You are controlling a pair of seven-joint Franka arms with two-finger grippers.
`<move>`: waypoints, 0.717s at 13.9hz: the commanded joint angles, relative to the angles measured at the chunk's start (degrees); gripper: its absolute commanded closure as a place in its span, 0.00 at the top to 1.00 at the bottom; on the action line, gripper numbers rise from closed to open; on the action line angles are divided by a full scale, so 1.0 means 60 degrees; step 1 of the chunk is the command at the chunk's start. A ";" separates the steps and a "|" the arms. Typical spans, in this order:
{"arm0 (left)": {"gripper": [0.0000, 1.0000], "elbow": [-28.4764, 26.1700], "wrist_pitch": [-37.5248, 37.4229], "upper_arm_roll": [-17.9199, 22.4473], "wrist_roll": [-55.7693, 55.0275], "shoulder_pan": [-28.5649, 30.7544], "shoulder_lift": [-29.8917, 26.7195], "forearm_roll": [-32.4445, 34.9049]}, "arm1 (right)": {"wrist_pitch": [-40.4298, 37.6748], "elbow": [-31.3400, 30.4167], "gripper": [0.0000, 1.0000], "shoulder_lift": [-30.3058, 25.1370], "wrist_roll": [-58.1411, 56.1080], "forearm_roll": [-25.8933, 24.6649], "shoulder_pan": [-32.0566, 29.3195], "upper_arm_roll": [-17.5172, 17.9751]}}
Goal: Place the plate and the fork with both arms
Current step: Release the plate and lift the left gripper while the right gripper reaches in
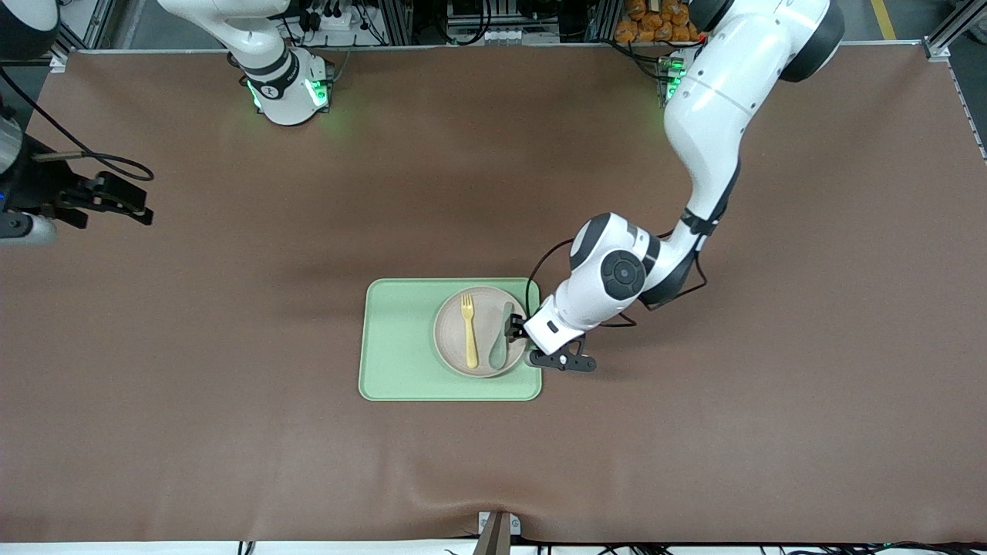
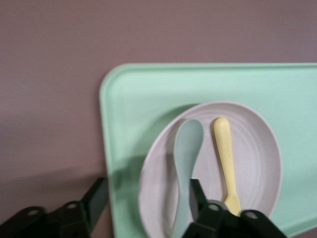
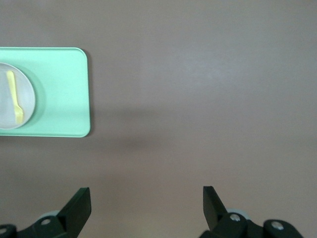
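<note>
The cream plate (image 1: pixel 451 333) sits on the light-green tray (image 1: pixel 397 339), at the tray's end toward the left arm. The pale-yellow fork (image 1: pixel 469 331) lies on the plate beside a muted-green spoon (image 1: pixel 500 344). My left gripper (image 1: pixel 520 344) is open and low at the plate's rim. In the left wrist view (image 2: pixel 147 194) one finger is over the spoon's handle and the other over the table beside the tray (image 2: pixel 133 99), with the plate (image 2: pixel 257 148) and fork (image 2: pixel 225 153) ahead. My right gripper (image 1: pixel 143 202) is open, empty and moving over bare table.
The brown mat (image 1: pixel 694 432) covers the whole table. The right wrist view shows its gripper (image 3: pixel 146 198) over bare mat, with the tray (image 3: pixel 59 89), plate (image 3: pixel 27 99) and fork (image 3: pixel 15 96) farther off. A bracket (image 1: pixel 497 532) stands at the near table edge.
</note>
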 commanded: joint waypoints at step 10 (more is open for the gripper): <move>1.00 -0.0316 -0.5066 0.0420 0.1574 0.2926 -0.4632 0.2171 | 0.1725 0.2623 1.00 0.3453 0.3496 0.0084 0.1051 0.2236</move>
